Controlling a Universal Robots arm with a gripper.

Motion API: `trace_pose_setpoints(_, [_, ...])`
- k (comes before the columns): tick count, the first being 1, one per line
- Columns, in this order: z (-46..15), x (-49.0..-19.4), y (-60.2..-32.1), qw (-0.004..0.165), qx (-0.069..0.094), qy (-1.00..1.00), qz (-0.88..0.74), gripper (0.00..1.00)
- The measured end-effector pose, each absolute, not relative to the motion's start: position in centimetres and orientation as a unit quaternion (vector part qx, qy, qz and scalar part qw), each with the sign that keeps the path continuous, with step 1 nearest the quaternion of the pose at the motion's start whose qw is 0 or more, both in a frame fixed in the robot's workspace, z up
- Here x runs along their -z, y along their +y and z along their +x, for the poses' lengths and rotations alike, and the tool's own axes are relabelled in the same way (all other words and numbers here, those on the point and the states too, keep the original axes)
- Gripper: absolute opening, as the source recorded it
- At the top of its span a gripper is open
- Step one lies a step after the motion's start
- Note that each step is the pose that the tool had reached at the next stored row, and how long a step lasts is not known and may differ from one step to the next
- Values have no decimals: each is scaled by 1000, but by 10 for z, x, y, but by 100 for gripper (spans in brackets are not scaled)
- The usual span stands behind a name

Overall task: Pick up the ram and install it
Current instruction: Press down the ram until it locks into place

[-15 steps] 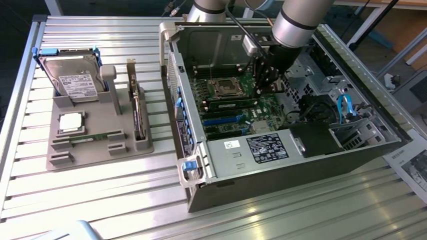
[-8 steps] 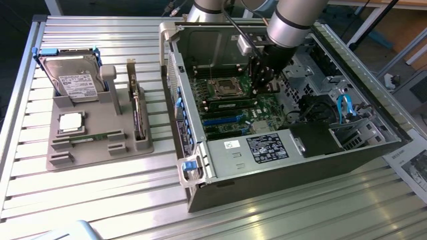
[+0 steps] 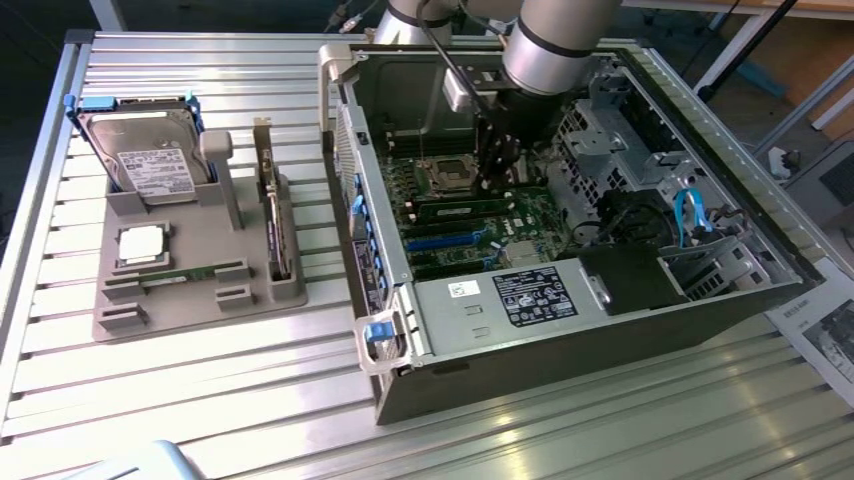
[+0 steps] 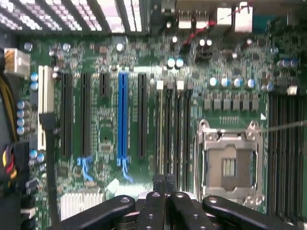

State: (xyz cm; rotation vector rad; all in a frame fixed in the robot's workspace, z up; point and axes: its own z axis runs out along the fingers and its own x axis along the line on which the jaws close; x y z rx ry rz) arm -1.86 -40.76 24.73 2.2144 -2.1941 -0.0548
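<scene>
My jaws (image 3: 497, 185) are pressed together inside the open computer case (image 3: 694, 300), low over the motherboard (image 4: 134, 62) beside the empty processor socket (image 4: 230, 163). 1 ram (image 3: 461, 211) lies seated in the slots just beside my fingertips (image 4: 163, 181), which are above its top edge. A 2nd stick (image 3: 187, 272) rests in the grey holder (image 3: 187, 300) on the tabletop (image 3: 160, 400), near the hard drive (image 3: 150, 160), well apart from the case.
</scene>
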Motion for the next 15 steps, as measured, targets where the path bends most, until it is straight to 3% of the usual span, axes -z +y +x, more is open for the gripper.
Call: trace_pose_setpoints(15, [-35,-247,-409,12,18,-704,710,10])
